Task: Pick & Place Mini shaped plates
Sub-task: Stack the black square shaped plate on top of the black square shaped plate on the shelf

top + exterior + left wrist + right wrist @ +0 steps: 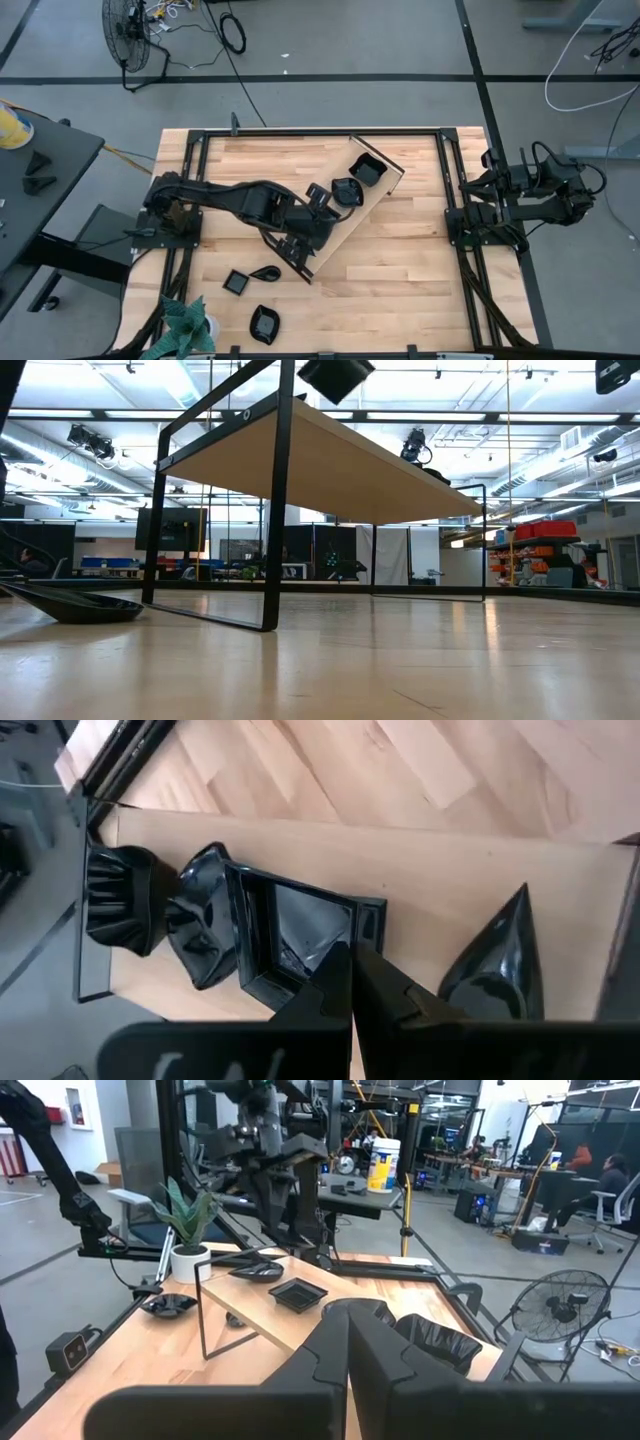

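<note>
Several mini shaped plates, all glossy black, sit on a raised light-wood tray (pixel 450 870) that lies slantwise on the table. They are a square one (pixel 300 935), a wavy one (pixel 205 920), a ribbed one (pixel 120 905) at the tray's far end and a pointed leaf one (pixel 495 970). My left gripper (pixel 350 965) is shut, above the tray (pixel 330 250), slanting down, with its tips at the square plate's (pixel 347 190) near corner. Three more plates (pixel 236 282) (pixel 265 272) (pixel 263 323) rest on the table near its front left. My right gripper (pixel 350 1340) is shut, waiting at the table's right edge. My left gripper's shut fingertips (pixel 338 960) stand over the square plate's near corner (pixel 368 915), coming from above at a slant. Nothing shows between the fingers. Whether the tips touch the plate I cannot tell, since they hide that spot.
A potted plant (pixel 185 325) stands at the table's front left corner. The tray stands on a black wire frame (pixel 275 510), with three plates (pixel 75 605) on the tabletop beside it. Bare wood lies between the tray and the right arm (pixel 520 195).
</note>
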Controlling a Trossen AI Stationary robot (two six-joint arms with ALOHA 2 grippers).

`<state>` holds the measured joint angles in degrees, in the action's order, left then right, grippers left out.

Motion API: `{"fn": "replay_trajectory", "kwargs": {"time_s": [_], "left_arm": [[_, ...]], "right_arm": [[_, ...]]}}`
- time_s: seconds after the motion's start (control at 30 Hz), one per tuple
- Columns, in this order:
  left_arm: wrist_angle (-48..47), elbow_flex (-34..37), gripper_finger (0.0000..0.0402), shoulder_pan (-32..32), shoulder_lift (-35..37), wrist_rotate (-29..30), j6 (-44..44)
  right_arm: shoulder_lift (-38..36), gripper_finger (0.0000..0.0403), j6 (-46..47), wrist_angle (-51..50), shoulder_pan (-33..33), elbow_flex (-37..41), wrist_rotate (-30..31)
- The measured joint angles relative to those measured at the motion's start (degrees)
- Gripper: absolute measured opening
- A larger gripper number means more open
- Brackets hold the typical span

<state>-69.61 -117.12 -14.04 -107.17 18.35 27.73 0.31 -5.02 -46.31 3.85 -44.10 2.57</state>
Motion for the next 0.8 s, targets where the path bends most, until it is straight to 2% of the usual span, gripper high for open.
{"fn": "replay_trajectory", "kwargs": {"time_s": [0.27,0.5,0.8], "left_arm": [[5.43,6.04,0.0,0.33,0.14,5.15,4.49],[7.21,10.65,0.0,0.37,0.08,5.72,2.31],[9.3,11.19,0.0,0.37,0.14,9.27,-1.32]], "right_arm": [[-0.01,0.001,0.0,0.0,0.0,0.0,0.0],[-0.01,0.001,0.0,0.0,0.0,0.0,0.0],[-0.01,0.001,-0.01,0.0,-0.01,0.0,0.0]]}}
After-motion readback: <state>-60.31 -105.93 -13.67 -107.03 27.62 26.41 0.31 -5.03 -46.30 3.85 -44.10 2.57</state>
